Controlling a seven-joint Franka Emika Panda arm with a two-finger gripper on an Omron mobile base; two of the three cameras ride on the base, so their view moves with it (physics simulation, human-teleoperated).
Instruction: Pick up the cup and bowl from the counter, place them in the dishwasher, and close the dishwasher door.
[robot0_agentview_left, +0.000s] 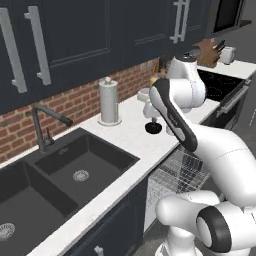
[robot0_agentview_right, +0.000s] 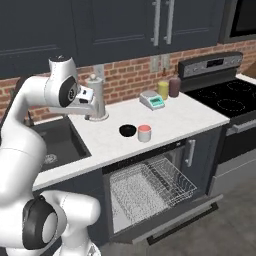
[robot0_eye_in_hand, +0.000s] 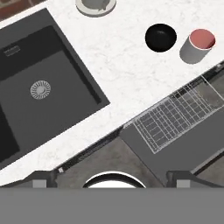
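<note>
Hovering high above the counter (robot0_agentview_right: 165, 122), the gripper (robot0_eye_in_hand: 112, 178) has its fingers spread wide and holds nothing. The cup (robot0_agentview_right: 144, 133) stands just beside the bowl (robot0_agentview_right: 128, 131) near the counter's front edge, above the dishwasher (robot0_agentview_right: 150, 187) with its door (robot0_agentview_right: 185, 220) down and rack pulled out.

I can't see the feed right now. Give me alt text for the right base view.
A black bowl and a red-lined cup sit side by side near the front of the white counter, above the open dishwasher with its wire rack pulled out. The white arm rises at left, beside a paper-towel roll.
</note>
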